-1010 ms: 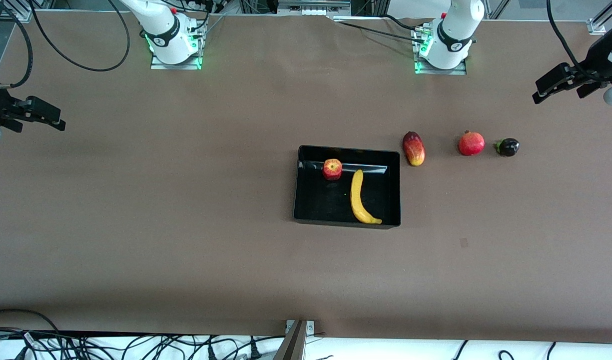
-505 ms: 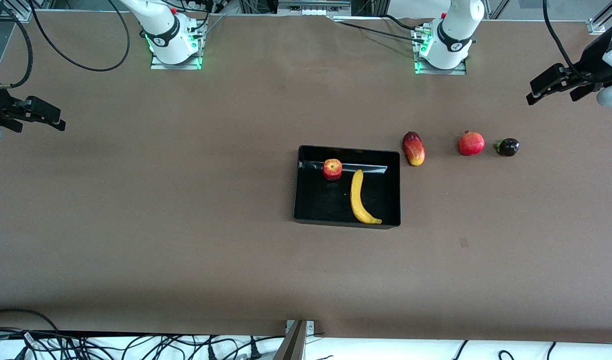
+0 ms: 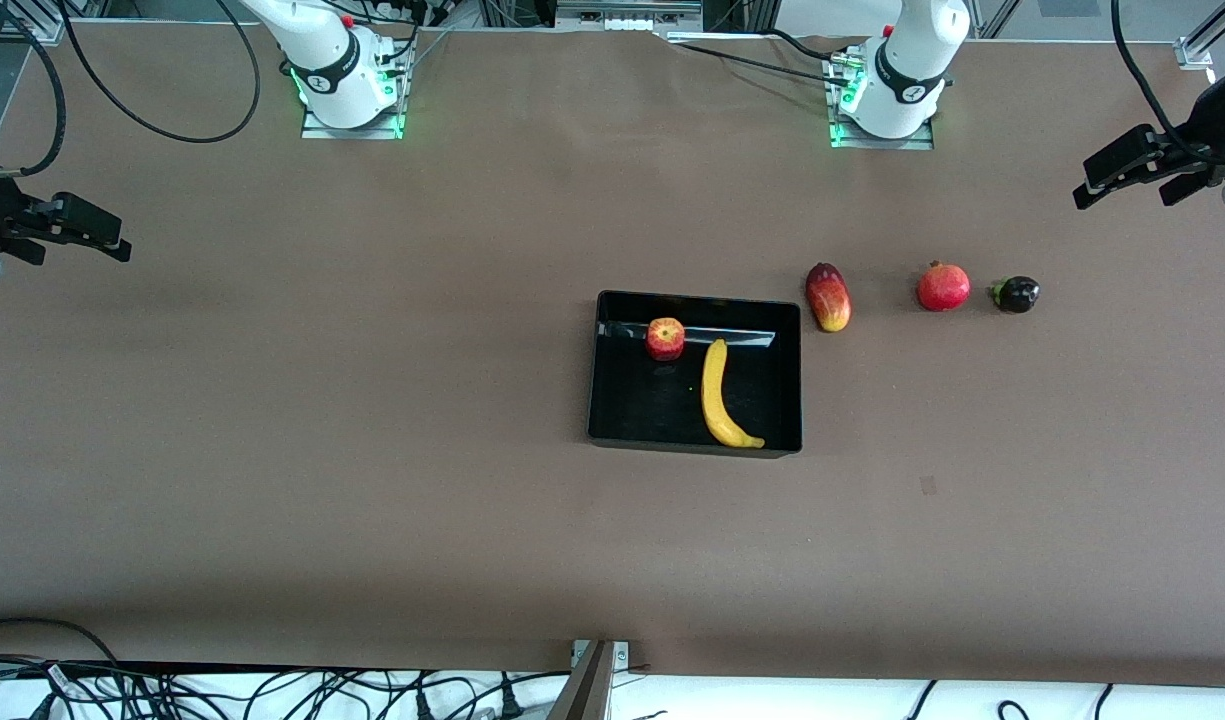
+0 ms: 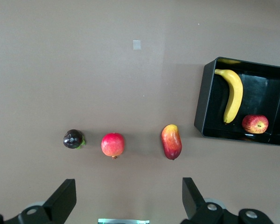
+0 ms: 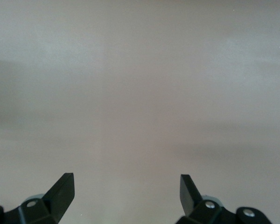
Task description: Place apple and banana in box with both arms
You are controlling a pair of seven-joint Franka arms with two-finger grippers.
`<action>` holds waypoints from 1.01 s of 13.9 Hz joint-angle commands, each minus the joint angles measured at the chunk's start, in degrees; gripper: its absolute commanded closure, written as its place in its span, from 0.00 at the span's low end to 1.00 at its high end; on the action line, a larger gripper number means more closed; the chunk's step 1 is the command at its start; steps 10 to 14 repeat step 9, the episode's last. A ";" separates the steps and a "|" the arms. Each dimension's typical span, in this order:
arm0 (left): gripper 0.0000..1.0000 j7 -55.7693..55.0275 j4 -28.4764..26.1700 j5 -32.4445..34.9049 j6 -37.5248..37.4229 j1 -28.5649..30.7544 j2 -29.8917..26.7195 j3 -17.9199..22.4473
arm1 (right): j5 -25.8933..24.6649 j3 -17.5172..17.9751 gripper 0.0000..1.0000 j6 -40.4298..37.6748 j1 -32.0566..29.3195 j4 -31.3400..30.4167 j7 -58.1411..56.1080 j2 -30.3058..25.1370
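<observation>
The black box [image 3: 612, 425] stands mid-table. The red apple [image 3: 665, 338] lies in it, near the wall toward the robots. The yellow banana [image 3: 717, 395] lies in it beside the apple and reaches the wall nearer the front camera. Both also show in the left wrist view: box [image 4: 201, 105], banana [image 4: 232, 94], apple [image 4: 255, 124]. My left gripper [image 3: 1097, 180] [image 4: 128, 198] is open and empty, up in the air at the left arm's end of the table. My right gripper [image 3: 107, 238] [image 5: 126, 191] is open and empty over bare table at the right arm's end.
Beside the box toward the left arm's end lie a red-yellow mango [image 3: 828, 296], a pomegranate [image 3: 943, 287] and a dark purple fruit [image 3: 1017, 294] in a row. They also show in the left wrist view: mango [image 4: 171, 141], pomegranate [image 4: 113, 144], dark fruit [image 4: 73, 139].
My left gripper has shifted slightly at the left arm's end of the table. The right gripper, the box and the fruits have not moved.
</observation>
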 commanded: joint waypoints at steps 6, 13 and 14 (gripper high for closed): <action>0.00 1.59 1.50 3.61 0.11 -1.88 0.53 0.88 | 0.18 0.18 0.00 -0.11 -0.37 0.54 0.04 0.11; 0.00 1.59 1.59 3.52 0.19 -1.80 0.61 0.88 | 0.18 0.18 0.00 -0.11 -0.37 0.54 0.04 0.11; 0.00 1.59 1.59 3.52 0.19 -1.80 0.61 0.88 | 0.18 0.18 0.00 -0.11 -0.37 0.54 0.04 0.11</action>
